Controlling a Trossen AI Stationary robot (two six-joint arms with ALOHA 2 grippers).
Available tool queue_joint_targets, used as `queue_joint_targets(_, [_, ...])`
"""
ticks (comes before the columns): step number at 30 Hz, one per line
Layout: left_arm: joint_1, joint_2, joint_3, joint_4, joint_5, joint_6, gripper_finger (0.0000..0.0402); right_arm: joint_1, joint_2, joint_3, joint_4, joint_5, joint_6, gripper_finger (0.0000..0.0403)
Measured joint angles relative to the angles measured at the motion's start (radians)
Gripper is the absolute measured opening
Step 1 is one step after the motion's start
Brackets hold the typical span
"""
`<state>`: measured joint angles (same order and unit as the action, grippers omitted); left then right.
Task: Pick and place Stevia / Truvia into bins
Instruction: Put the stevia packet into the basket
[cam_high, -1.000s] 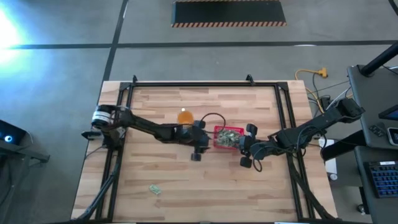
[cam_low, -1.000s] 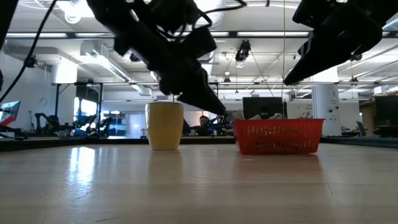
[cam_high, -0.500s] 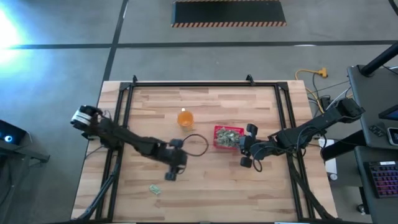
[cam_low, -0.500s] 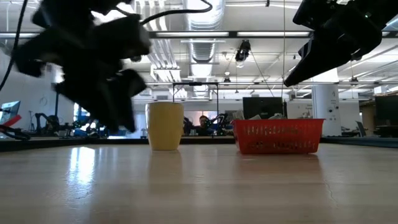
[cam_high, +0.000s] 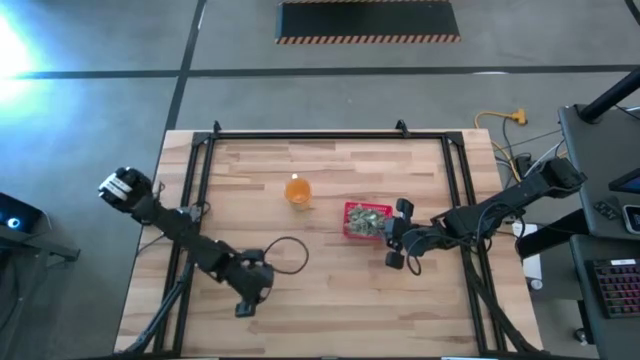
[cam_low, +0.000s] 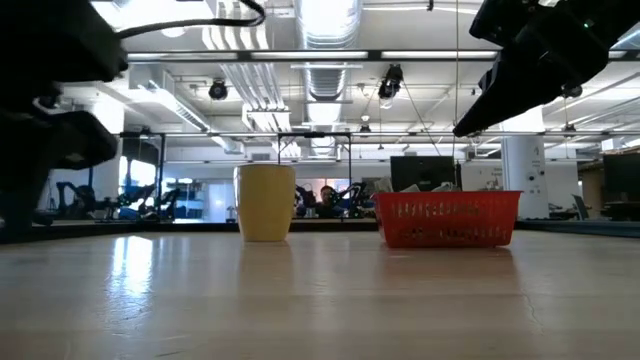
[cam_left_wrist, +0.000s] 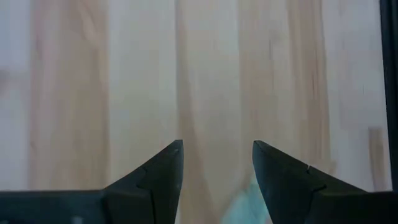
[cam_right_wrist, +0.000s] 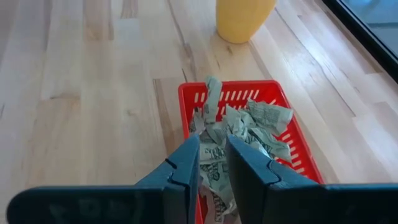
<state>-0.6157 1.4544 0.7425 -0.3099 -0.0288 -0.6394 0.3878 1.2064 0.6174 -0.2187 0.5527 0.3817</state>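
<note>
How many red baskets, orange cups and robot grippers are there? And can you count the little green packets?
Red basket: 1
Orange cup: 1
Robot grippers: 2, the left gripper and the right gripper
Green packets: a heap in the basket, too tangled to count, plus 1 on the table between the left gripper's fingers
Total without the packets: 4
</note>
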Motion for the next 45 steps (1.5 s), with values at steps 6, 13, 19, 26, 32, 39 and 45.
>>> queue_joint_targets(6, [-0.084, 0.013, -0.01, -0.002, -0.019, -0.152, 0.0175, 0.0, 0.0, -0.001, 0.002, 0.0, 0.0, 0.0068])
queue_joint_targets(13, [-0.149, 0.042, -0.009, -0.022, -0.045, -0.256, 0.0175, 0.0, 0.0, -0.001, 0.029, 0.0, -0.014, 0.0068])
queue_joint_targets(19, [-0.176, 0.081, -0.005, -0.013, -0.055, -0.322, 0.0175, 0.0, 0.0, -0.001, 0.049, 0.0, -0.022, 0.0068])
queue_joint_targets(26, [-0.191, 0.094, 0.003, -0.017, -0.073, -0.324, 0.0171, 0.0, 0.0, -0.001, 0.052, 0.0, -0.026, 0.0068])
queue_joint_targets(32, [-0.191, 0.094, 0.003, -0.04, -0.078, -0.323, 0.0113, 0.0, 0.0, -0.001, 0.052, 0.0, -0.027, 0.0068])
queue_joint_targets(39, [-0.191, 0.095, 0.003, -0.075, -0.081, -0.322, 0.0015, 0.0, 0.0, -0.001, 0.052, 0.0, -0.027, 0.0068])
queue_joint_targets(45, [-0.182, 0.09, 0.003, -0.092, -0.159, -0.222, 0.0007, 0.0, 0.0, -0.003, 0.053, -0.001, -0.027, 0.0068])
